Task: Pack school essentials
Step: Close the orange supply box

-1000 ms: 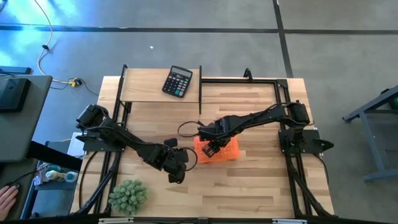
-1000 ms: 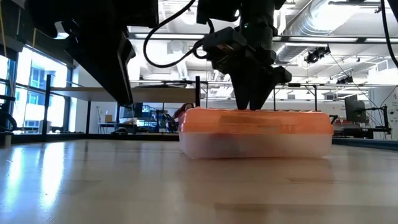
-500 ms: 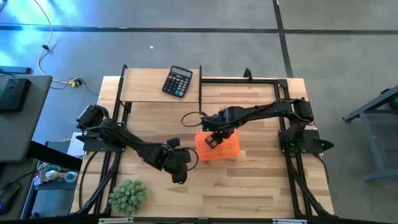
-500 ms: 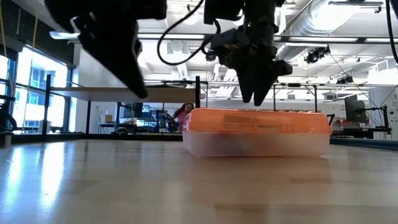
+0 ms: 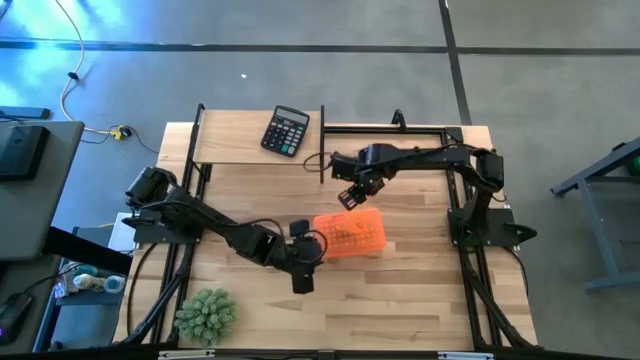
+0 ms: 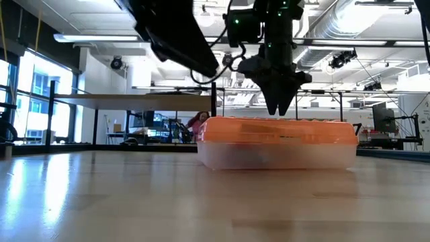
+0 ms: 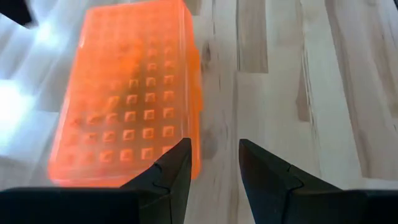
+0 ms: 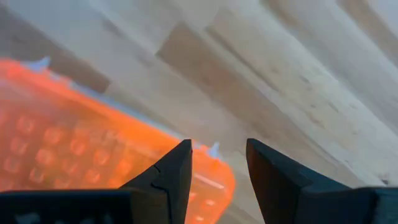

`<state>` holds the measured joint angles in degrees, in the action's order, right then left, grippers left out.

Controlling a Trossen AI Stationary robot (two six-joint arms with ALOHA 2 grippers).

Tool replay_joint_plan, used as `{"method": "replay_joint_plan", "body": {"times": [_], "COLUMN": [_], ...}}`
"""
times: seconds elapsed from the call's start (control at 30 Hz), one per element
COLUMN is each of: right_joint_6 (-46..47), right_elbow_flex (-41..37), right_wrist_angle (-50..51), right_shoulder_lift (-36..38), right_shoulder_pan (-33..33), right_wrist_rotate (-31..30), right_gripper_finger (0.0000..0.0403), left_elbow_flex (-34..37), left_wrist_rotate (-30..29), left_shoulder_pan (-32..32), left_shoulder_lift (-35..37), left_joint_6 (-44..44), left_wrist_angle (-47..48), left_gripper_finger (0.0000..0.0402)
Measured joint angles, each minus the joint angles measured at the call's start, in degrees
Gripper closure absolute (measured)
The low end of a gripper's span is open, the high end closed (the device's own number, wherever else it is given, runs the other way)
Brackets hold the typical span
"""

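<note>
An orange-lidded box point(image 5: 350, 234) is seen lying flat near the table's point(image 5: 420, 290) middle, its lid closed. The left gripper point(image 5: 305, 272) is held just beside the box, fingers point(image 7: 171, 171) spread with a narrow gap and nothing between them. The right gripper point(image 5: 351, 196) is raised behind the box, fingers point(image 8: 177, 168) likewise parted and empty. A calculator point(image 5: 286, 131) lies well behind the box, a plant point(image 5: 206, 315) well off beside it.

One orange lidded box point(image 5: 350, 235) is being shown at the centre of the frame — one black calculator point(image 5: 286, 131) at the upper middle, one spiky green plant point(image 5: 206, 315) at the lower left. Two grippers are being seen — left point(image 5: 304, 281), right point(image 5: 347, 198).
</note>
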<state>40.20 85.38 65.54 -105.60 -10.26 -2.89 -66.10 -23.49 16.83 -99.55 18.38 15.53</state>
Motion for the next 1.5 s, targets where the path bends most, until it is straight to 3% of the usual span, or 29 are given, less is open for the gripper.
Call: {"method": "replay_joint_plan", "body": {"times": [0.27,0.57,0.9,1.5], "right_joint_6": [-1.54,-4.65,-4.54,-2.7], "right_elbow_flex": [0.0,0.02,0.02,0.02], "right_wrist_angle": [0.15,-0.94,0.36,4.11], "right_shoulder_lift": [-0.2,-3.08,-4.35,-4.97], "right_shoulder_pan": [-4.23,-5.62,-4.21,-1.29], "right_wrist_rotate": [-0.21,-1.59,3.36,4.81], "right_gripper_finger": [0.0259,0.0259,0.0259,0.0259], "left_elbow_flex": [0.02,0.02,0.03,-0.07], "left_wrist_rotate": [5.51,2.86,4.5,2.45], "left_shoulder_pan": [-1.42,-1.69,-3.95,-6.08], "left_shoulder_lift": [-5.28,-5.94,-6.78,-7.08], "left_joint_6": [0.22,0.39,-0.18,-3.62], "left_wrist_angle": [-2.86,-6.12,-4.26,-0.61], "left_gripper_finger": [0.028,0.028,0.0301,0.0323]}}
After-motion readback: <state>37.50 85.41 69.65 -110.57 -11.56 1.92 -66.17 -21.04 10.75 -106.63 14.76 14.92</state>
